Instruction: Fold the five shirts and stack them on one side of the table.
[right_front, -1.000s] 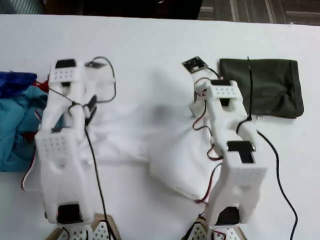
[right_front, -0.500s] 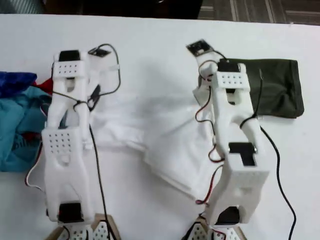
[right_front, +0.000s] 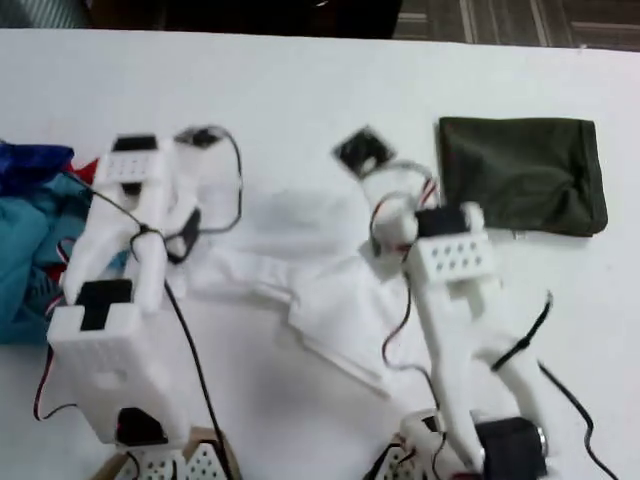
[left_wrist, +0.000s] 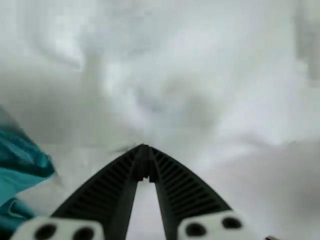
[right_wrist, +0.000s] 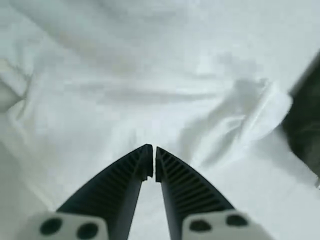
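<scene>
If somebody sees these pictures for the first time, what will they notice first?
Probably the rumpled white shirt lying in the middle of the table, between the left arm and the right arm. Next come the folded dark green shirt on the far right side and the heap of blue and teal clothes at the left edge.

- Blue & teal shirts (right_front: 30, 230): cut off at high view's left edge; left arm (right_front: 110, 350) covers part of them.
- White shirt (right_front: 335, 300): 2 ends hidden under the arms, so outline incomplete.
- Right arm (right_front: 460, 300): smeared in high view; base cut off at bottom edge.
- Left pincer (left_wrist: 144, 150), right pincer (right_wrist: 152, 152): can't tell if cloth is nipped btwn tips.
- Dark green shirt (right_wrist: 305, 125): blurred sliver, cut by right wrist view's edge.
</scene>
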